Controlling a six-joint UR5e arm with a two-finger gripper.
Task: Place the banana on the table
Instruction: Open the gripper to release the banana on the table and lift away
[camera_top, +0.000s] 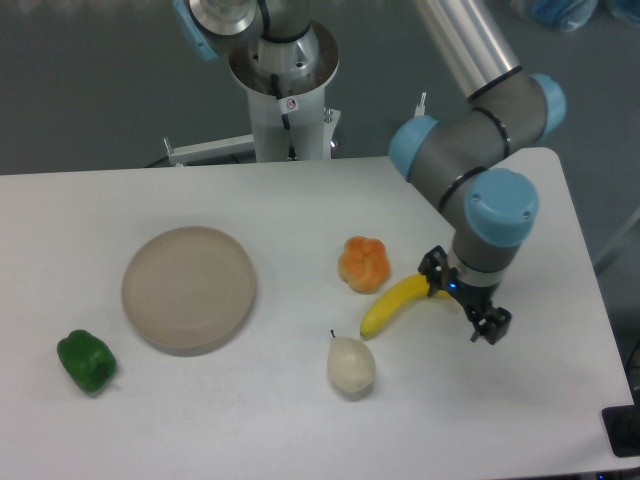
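The bright yellow banana lies on the white table, right of centre, between the orange fruit and the pear. My gripper points down over the banana's right end. Its two black fingers stand wide apart, one on each side of that end, and do not seem to press on it. The banana's right tip is hidden under the gripper body. The banana looks to rest on the tabletop, with a thin shadow right under it.
A lumpy orange fruit sits just left of the banana. A pale pear lies below it. A round beige plate is at centre left, and a green pepper at far left. The table's right edge is near the gripper.
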